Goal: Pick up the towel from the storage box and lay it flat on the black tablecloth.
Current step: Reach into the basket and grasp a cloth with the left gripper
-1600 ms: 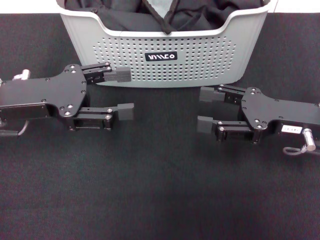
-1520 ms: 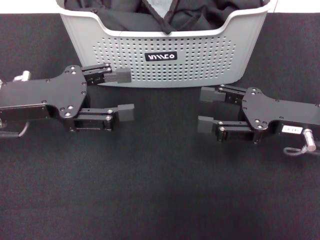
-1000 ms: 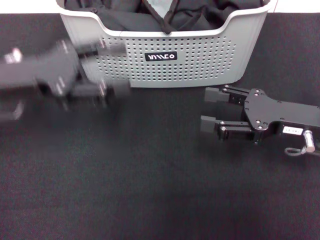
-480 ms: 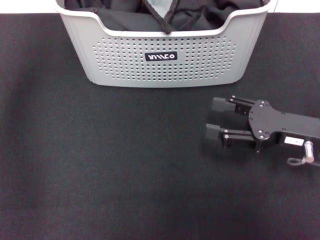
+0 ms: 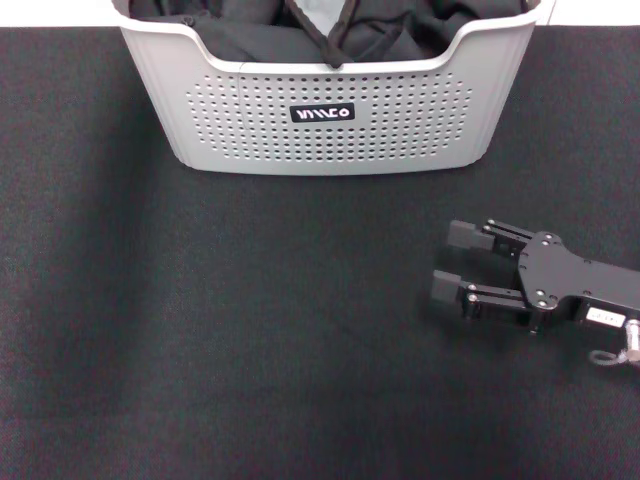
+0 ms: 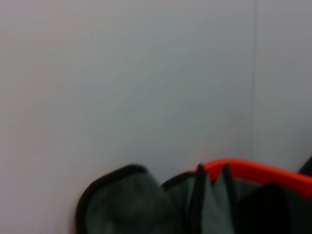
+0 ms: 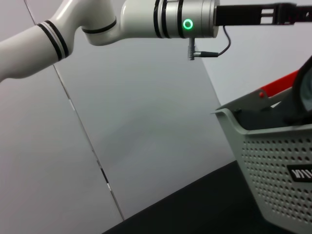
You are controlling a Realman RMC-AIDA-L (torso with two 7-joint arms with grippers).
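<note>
Storage box at the table's far edge on the black tablecloth, towel bunched inside among black garments, right pincer wide and empty near the right edge, left pincer unseen.

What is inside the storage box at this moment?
The storage box holds crumpled black fabric, with a strip of the grey towel showing between black-edged folds. Everything lower down is hidden by the wall and the fabric.
</note>
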